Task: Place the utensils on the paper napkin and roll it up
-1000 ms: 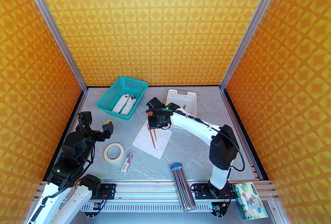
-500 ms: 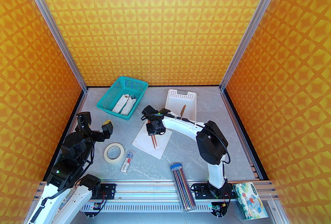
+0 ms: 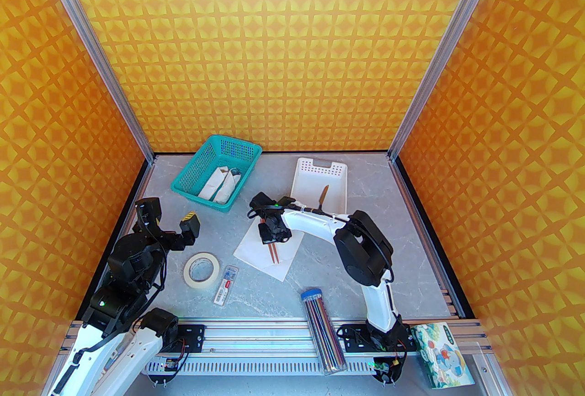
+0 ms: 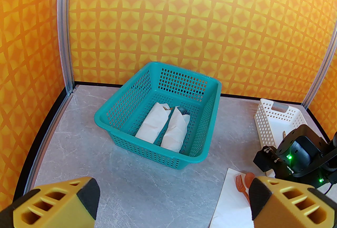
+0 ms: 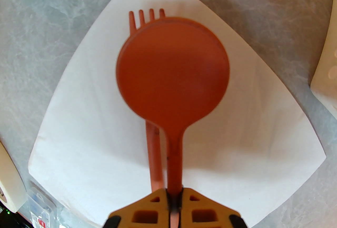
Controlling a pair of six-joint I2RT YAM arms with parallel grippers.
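Right gripper [image 5: 173,204] had eased nearer over paper napkin [image 5: 87,121], clamped on spoon [image 5: 172,71]; fork [image 5: 154,158] already there; knife [image 3: 323,195] waiting in far white tray [image 3: 320,166]; left gripper [image 4: 172,195] gaped idle; rolling pending.

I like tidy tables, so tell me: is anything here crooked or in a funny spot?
Yes. The clear tube of coloured sticks pokes past the near edge of the table and lies across the metal rail. The paper napkin sits cornerwise, not square to the table. Nothing looks spilled or broken.
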